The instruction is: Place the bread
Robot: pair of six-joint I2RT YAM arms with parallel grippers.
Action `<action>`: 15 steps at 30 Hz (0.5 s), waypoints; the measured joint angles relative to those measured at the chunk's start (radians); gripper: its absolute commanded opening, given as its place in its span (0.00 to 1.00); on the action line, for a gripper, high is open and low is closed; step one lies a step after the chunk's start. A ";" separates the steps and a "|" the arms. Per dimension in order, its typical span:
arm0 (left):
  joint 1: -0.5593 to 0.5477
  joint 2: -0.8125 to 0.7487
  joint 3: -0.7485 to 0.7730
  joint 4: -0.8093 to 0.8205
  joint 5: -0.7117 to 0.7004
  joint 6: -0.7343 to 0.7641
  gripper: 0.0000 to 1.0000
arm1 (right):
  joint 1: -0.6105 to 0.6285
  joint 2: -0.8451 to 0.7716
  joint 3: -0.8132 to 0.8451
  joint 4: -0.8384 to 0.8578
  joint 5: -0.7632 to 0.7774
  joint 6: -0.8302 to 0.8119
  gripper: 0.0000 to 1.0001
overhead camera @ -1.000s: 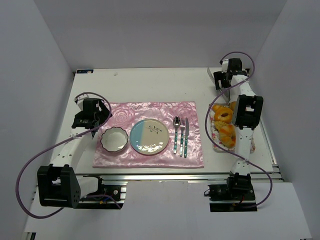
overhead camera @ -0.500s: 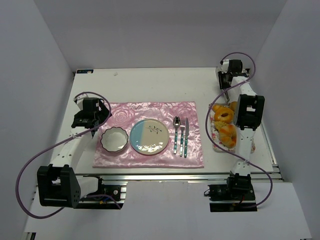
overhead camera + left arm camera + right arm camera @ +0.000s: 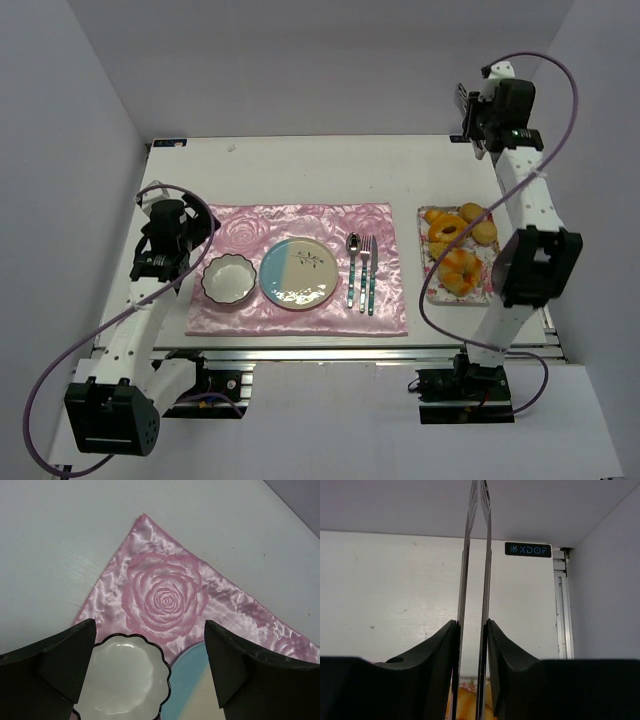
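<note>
Rising since a second ago, my right arm (image 3: pixel 530 210) stands tall by the back wall, right gripper (image 3: pixel 472 630) clamped narrow on tongs (image 3: pixel 476 555). Left gripper (image 3: pixel 150 627) gapes wide near the bowl (image 3: pixel 122 680). I see the bread (image 3: pixel 446 231) lying on the tray (image 3: pixel 428 287).

Bread (image 3: pixel 447 231): golden-orange ring, centre hole facing up, apparently lying flat on the tray (image 3: pixel 486 268), among other pastries (image 3: pixel 457 270).

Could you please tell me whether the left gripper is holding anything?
No, the left gripper stands open near the white bowl, gripping nothing.
</note>
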 measured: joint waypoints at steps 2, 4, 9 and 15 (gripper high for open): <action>0.000 -0.014 -0.008 0.014 0.022 0.000 0.98 | 0.000 -0.123 -0.118 0.011 0.002 0.037 0.37; 0.000 -0.013 -0.013 0.019 0.051 -0.001 0.98 | 0.000 -0.245 -0.252 -0.001 0.001 0.087 0.37; 0.000 -0.006 -0.038 0.030 0.124 -0.001 0.98 | 0.000 -0.513 -0.574 -0.051 -0.023 0.216 0.39; 0.000 -0.013 -0.061 0.049 0.203 0.000 0.98 | 0.003 -0.855 -0.857 -0.201 0.009 0.341 0.44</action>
